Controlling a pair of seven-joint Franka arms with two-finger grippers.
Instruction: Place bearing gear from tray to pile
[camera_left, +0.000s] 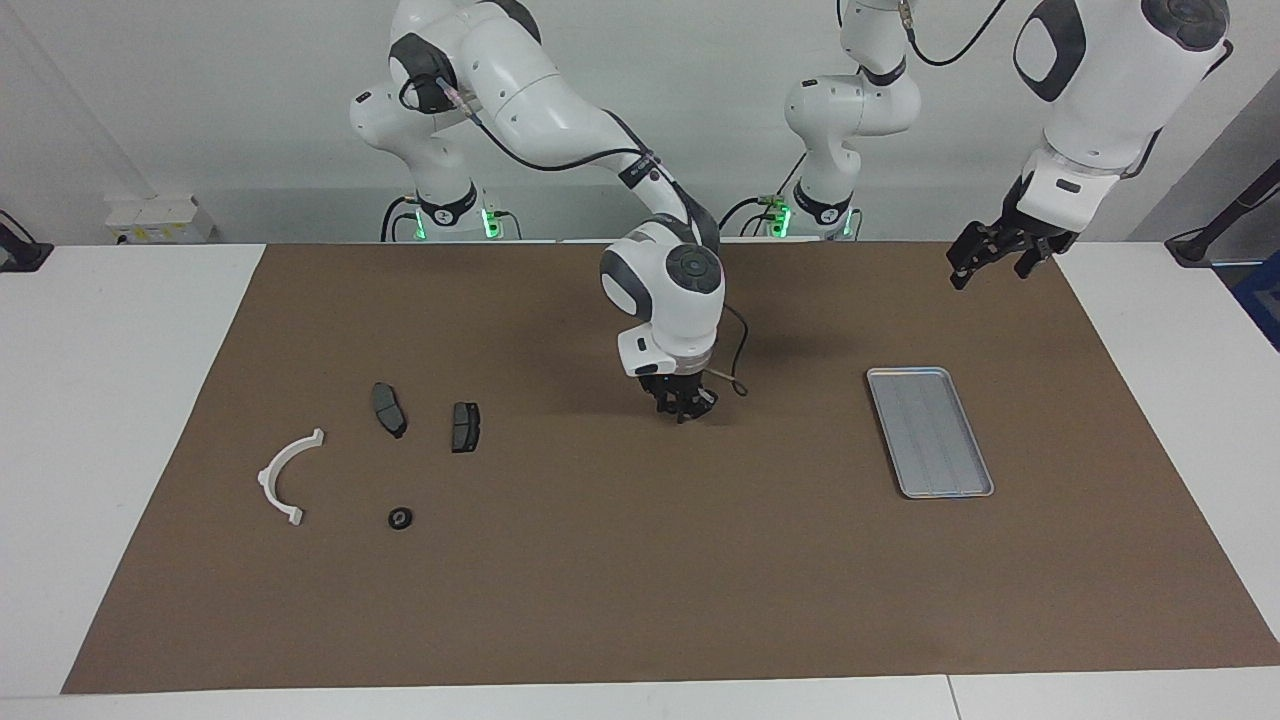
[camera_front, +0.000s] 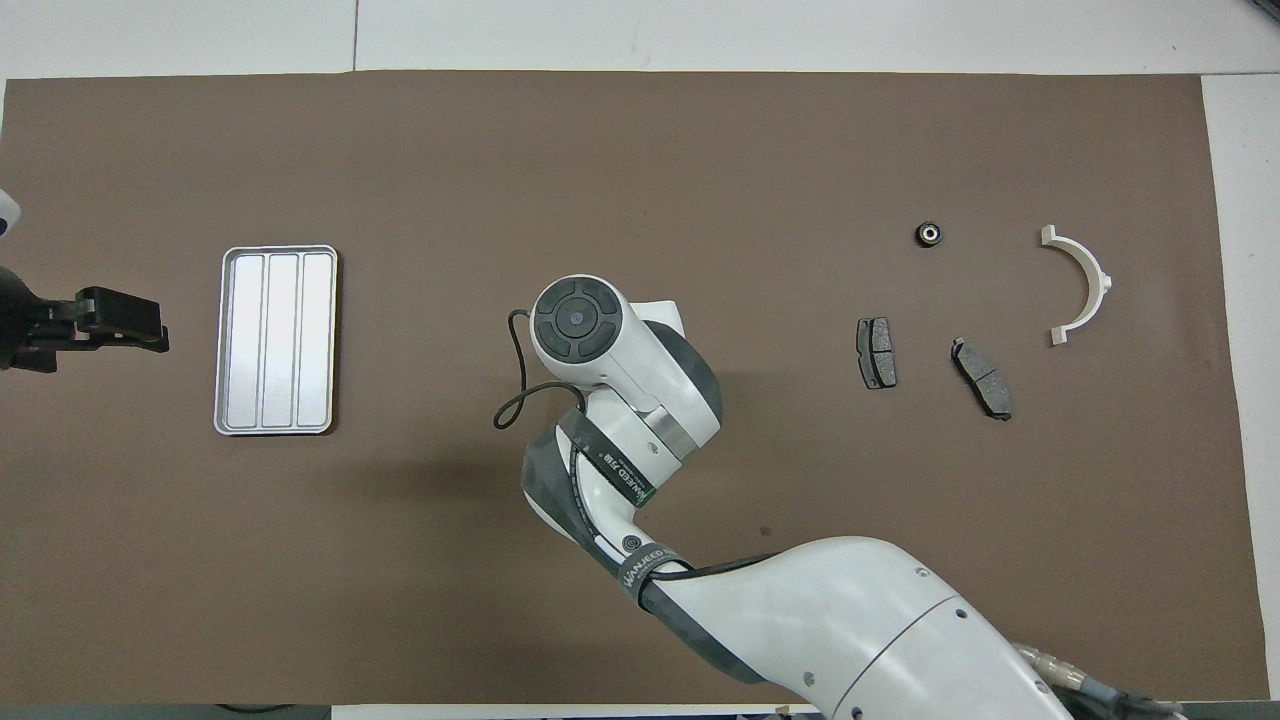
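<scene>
One bearing gear apart from right tool

Facing cam: high, across table, robots at frame top. Overhead cam: steep down, arms from bottom and left. Both share brown mat, tray.

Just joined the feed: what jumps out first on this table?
The right arm's tool is down at the mat mid-table, closing on a small dark round part. The tray lies toward the left arm's end. The bearing gear sits toward the right arm's end by the brake pads and white bracket.
</scene>
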